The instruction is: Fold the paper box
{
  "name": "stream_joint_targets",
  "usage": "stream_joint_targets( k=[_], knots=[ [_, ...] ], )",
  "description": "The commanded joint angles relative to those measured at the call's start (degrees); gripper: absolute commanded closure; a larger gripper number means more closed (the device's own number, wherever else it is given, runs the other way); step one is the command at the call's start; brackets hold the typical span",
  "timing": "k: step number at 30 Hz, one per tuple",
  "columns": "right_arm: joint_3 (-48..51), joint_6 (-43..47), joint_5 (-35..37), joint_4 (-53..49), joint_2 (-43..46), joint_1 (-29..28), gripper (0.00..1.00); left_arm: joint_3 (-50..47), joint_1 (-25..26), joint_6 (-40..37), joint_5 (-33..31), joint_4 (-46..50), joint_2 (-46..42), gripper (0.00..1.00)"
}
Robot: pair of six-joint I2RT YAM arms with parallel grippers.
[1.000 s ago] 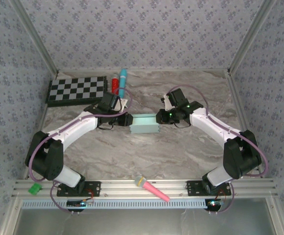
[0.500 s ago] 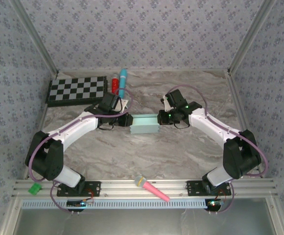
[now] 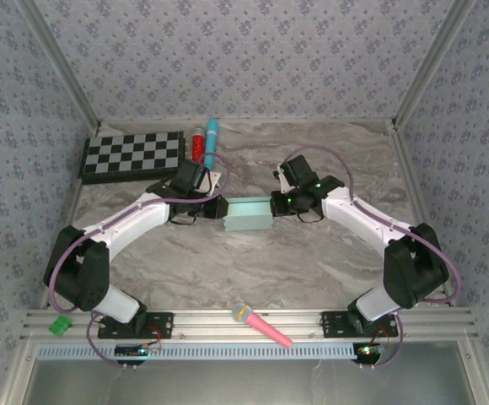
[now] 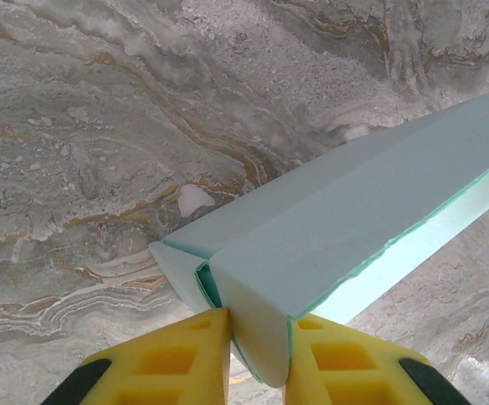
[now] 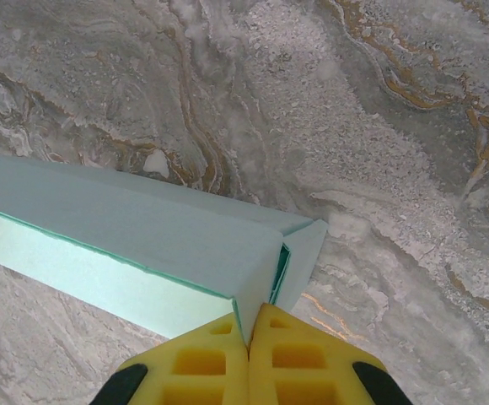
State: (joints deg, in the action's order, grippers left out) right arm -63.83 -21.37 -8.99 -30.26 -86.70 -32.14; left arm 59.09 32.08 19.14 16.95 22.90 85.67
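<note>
The paper box (image 3: 249, 215) is a pale mint-blue, partly folded flat box held above mid-table between the two arms. My left gripper (image 3: 220, 207) is at its left end. In the left wrist view the yellow fingers (image 4: 177, 354) pinch a rounded end flap of the paper box (image 4: 346, 219), so the left gripper (image 4: 257, 325) is holding it. My right gripper (image 3: 276, 203) is at the right end. In the right wrist view the right gripper (image 5: 249, 325) has its jaws pressed almost together on the thin corner edge of the paper box (image 5: 143, 228), with a side flap standing slightly ajar.
A checkerboard (image 3: 133, 154) lies at the back left, with a red object (image 3: 198, 143) and a cyan tube (image 3: 212, 139) beside it. A pink marker-like object (image 3: 261, 325) rests on the front rail. A green piece (image 3: 60, 325) sits at the front left. Enclosure walls surround the marble table.
The right gripper has closed onto the box's right end. The left gripper has tightened a little on the left flap. The box has stayed in place.
</note>
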Motion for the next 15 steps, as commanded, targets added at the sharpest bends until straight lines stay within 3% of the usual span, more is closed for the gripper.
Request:
stream_joint_targets(
  k=[1,11,15],
  knots=[
    [-0.5,0.7,0.9,-5.3,-1.8,-0.9,0.94,-1.0,0.8,-0.6,-1.0,2.1,-0.7,0.80],
    [-0.1,0.3,2.0,-5.4,-1.4,-1.4,0.94,-1.2,1.3,-1.1,-1.6,2.5,-0.7,0.81],
    [-0.2,0.3,2.5,-5.4,-1.1,-1.4,0.95,-0.8,1.3,-1.1,-1.7,2.3,-1.6,0.76]
  ],
)
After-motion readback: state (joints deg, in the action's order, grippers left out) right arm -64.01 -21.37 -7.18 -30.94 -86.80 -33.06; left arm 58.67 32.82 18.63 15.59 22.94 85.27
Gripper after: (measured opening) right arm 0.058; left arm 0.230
